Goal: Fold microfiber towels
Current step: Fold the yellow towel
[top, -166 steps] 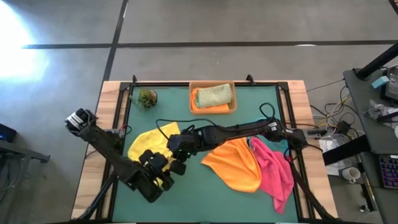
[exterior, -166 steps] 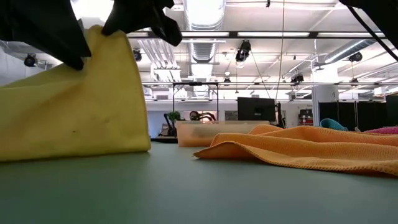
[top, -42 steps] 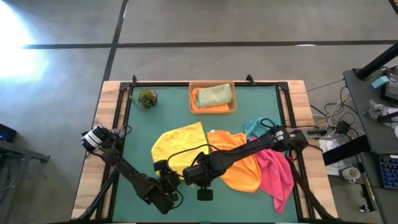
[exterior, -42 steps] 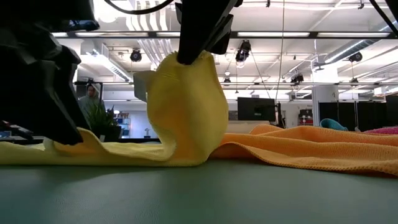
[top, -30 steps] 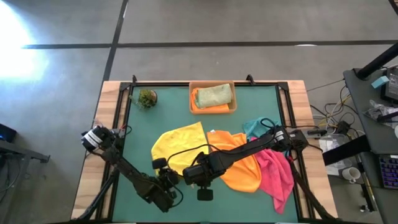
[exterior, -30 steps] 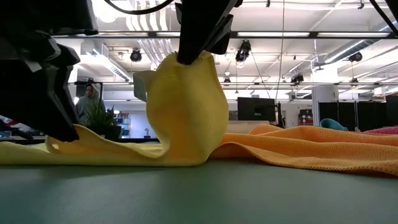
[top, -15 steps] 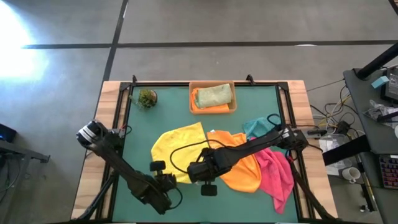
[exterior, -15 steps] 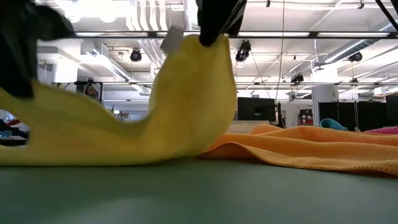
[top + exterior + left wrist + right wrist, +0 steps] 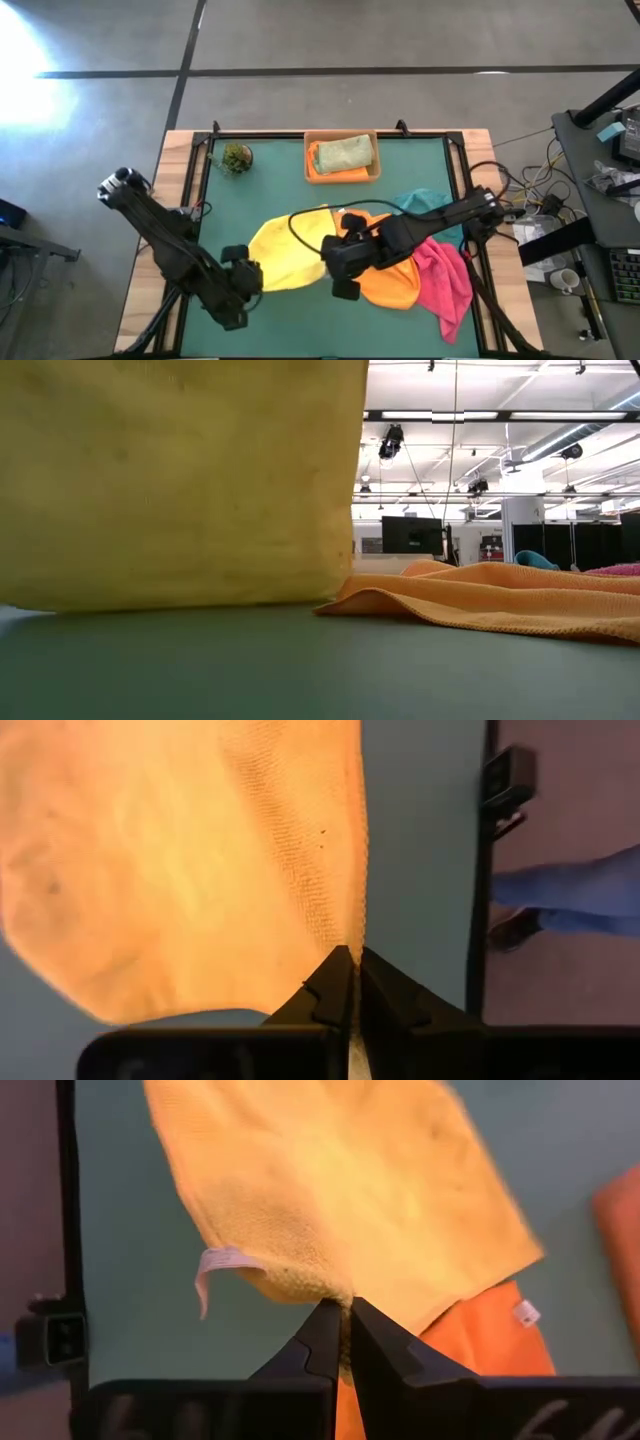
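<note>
The yellow towel (image 9: 290, 255) is held up by its near edge between my two grippers. In the low view it hangs like a curtain (image 9: 180, 480), its lower part down at the table. My left gripper (image 9: 245, 272) is shut on its near left end and my right gripper (image 9: 335, 262) on its near right corner. An orange towel (image 9: 392, 282) lies right of it, partly under the right arm. A pink towel (image 9: 447, 277) and a teal towel (image 9: 425, 204) lie farther right. My left gripper pinches the yellow towel's edge (image 9: 353, 920) between its two fingers (image 9: 330, 985), slanting down from the near left. The cloth spreads away from the fingers, lifted off the table there. My right gripper pinches the towel's corner (image 9: 322, 1287) between its two fingers (image 9: 322, 1330), beside the white tag (image 9: 222, 1264), slanting down from above. That corner is lifted and the cloth hangs below it.
A tan tray (image 9: 311, 172) at the far middle holds an olive green towel (image 9: 345, 152) on an orange one. A small green plant ball (image 9: 237, 157) stands at the far left. Bare green mat shows along the near edge (image 9: 320, 670).
Both grippers have risen and moved apart. The yellow towel's near edge has come up with them: its left corner left the table, and the cloth now hangs spread between them while its far part stays down.
</note>
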